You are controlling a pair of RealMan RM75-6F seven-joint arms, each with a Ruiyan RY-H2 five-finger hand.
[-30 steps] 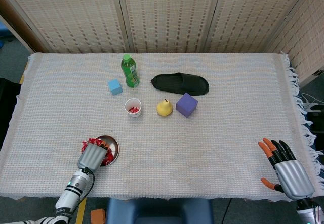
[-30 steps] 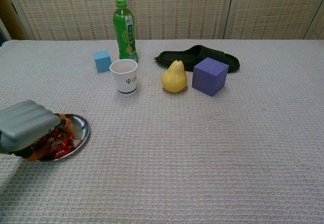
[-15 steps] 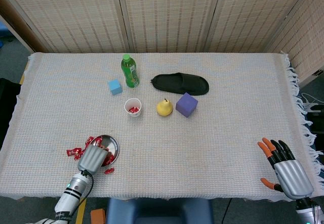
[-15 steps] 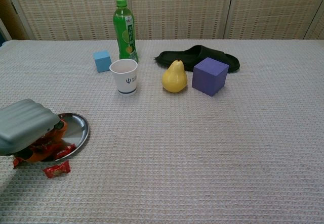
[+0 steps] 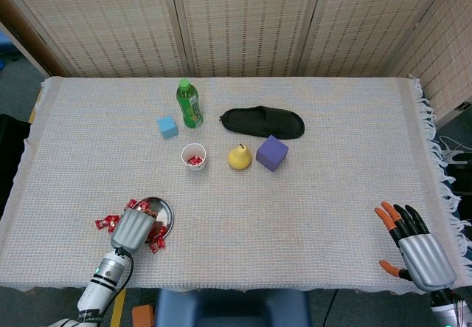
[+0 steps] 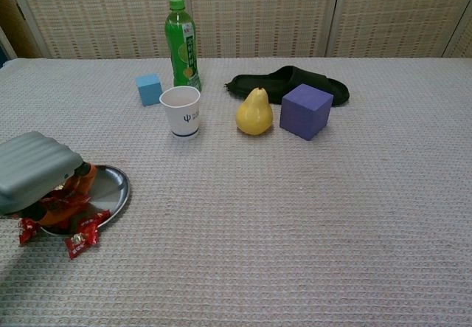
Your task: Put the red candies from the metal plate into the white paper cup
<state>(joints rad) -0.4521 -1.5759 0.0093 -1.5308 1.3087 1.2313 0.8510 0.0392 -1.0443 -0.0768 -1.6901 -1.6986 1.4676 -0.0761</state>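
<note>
The metal plate (image 5: 164,210) (image 6: 116,187) lies near the table's front left. My left hand (image 5: 133,227) (image 6: 33,172) hangs over its near left side, fingers curled down around a clump of red candies. More red candies (image 5: 108,222) (image 6: 81,240) lie spilled on the cloth to the left of the plate and in front of it. The white paper cup (image 5: 194,157) (image 6: 181,111) stands upright behind the plate, with some red candies inside. My right hand (image 5: 414,247) rests at the front right, fingers spread and holding nothing.
Behind the cup stand a green bottle (image 5: 189,104) (image 6: 181,43) and a small blue cube (image 5: 167,126). To the cup's right are a yellow pear (image 5: 239,156), a purple cube (image 5: 271,153) and a black slipper (image 5: 262,121). The table's front edge is close to the plate.
My left hand has risen a little over the plate. Several candies that lay in the plate are now scattered on the cloth beside it. The right hand has not moved.
</note>
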